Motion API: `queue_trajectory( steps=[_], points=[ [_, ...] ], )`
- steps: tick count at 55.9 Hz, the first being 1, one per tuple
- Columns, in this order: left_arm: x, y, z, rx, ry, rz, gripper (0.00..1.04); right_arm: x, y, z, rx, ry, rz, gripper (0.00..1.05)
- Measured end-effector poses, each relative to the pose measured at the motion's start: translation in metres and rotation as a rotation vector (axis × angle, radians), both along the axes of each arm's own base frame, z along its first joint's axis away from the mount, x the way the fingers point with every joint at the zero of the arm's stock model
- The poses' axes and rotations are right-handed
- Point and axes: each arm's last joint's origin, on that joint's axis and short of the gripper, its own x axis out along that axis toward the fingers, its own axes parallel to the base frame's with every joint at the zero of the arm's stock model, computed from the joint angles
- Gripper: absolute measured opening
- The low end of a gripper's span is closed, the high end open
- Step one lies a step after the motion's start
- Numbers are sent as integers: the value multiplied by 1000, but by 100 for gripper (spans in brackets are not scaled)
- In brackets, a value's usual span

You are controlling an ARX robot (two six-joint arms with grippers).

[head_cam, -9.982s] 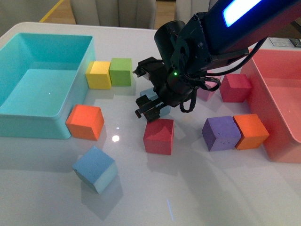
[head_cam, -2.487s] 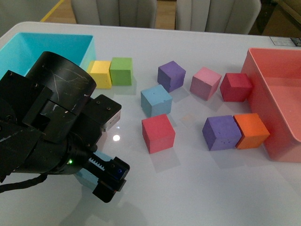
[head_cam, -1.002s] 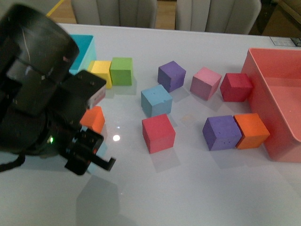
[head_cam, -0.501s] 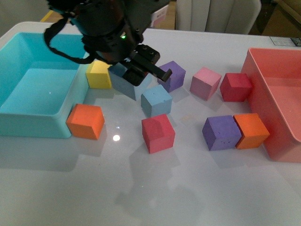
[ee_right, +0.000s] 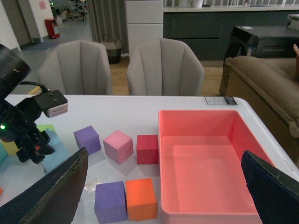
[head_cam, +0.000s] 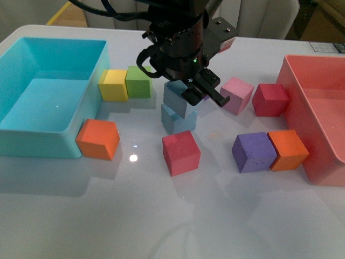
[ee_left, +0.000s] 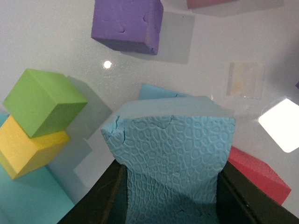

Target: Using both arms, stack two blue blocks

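**Second blue block over the first, release not yet made**

From my seat the job looks mostly done. The left gripper (head_cam: pixel 190 95) has its jaws clenched on the upper blue block (head_cam: pixel 176 97), and the left wrist view shows the black fingers (ee_left: pixel 100 200) pressing on two opposite faces. That block sits directly over the lower blue block (head_cam: pixel 177 120), which rests on the bench (head_cam: pixel 226 216) just behind the red cube (head_cam: pixel 181 152) and near the green cube (head_cam: pixel 138 81).

In the front view the bottom of the carried block appears to meet the top of the one below. I cannot tell for sure whether it is bearing on it or hanging just clear. The two are not square to each other: the upper one is turned and sits a little to one side. In the left wrist view only a corner of the lower block shows past its edge.

The right gripper (ee_right: pixel 163 158) is well apart from the stack and high over the bench. Its jaws are spread wide with nothing between them.

As I judge it, three things are left: settle the upper block flat, let go, and lift the left arm away without dragging the block along. With that skew, I would watch for it tipping off once the jaws part.
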Motion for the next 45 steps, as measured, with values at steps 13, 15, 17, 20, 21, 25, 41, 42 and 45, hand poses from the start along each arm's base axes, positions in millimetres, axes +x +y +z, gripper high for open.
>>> queue_trajectory(
  steps=[13, 15, 17, 20, 21, 25, 41, 42, 45],
  points=[
    [3, -8, -14, 21, 13, -20, 40, 0, 0, 0, 0, 0, 0, 96],
    [4, -8, -16, 22, 15, -20, 40, 0, 0, 0, 0, 0, 0, 96],
    [5, -9, -18, 24, 15, -20, 40, 0, 0, 0, 0, 0, 0, 96],
    [5, -9, -20, 29, 18, -19, 40, 0, 0, 0, 0, 0, 0, 96],
    [5, -9, -21, 30, 17, -19, 40, 0, 0, 0, 0, 0, 0, 96],
    [6, -9, -22, 32, 16, -19, 40, 0, 0, 0, 0, 0, 0, 96],
    [9, -8, -20, 36, 6, -15, 52, 0, 0, 0, 0, 0, 0, 96],
    [9, -8, -20, 37, 6, -15, 53, 0, 0, 0, 0, 0, 0, 96],
    [10, -7, -20, 38, 5, -15, 62, 0, 0, 0, 0, 0, 0, 96]
  ],
)
